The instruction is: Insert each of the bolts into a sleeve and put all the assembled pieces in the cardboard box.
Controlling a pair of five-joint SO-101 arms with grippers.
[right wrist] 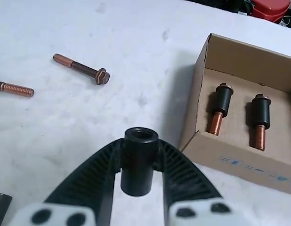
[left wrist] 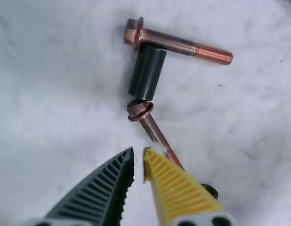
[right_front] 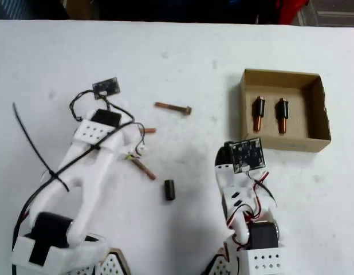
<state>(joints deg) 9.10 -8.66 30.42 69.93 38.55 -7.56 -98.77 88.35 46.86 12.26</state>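
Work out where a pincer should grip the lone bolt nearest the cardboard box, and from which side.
Grip the bolt on its smooth shank just behind the head, coming straight down from above and closing across its length. It lies flat on the table with bare space around it, and that hold leaves the threaded end free for a sleeve.

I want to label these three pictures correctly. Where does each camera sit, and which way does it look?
High view: fixed above the table, looking down; left arm and right arm enter from the lower edge.
Left wrist view: on the left arm's wrist, looking along the left gripper at near bolt, loose sleeve, far bolt.
Right wrist view: on the right arm's wrist, looking past the right gripper, shut on the held sleeve, toward the cardboard box.
Shared: high and right wrist views show the cardboard box with two assembled pieces.
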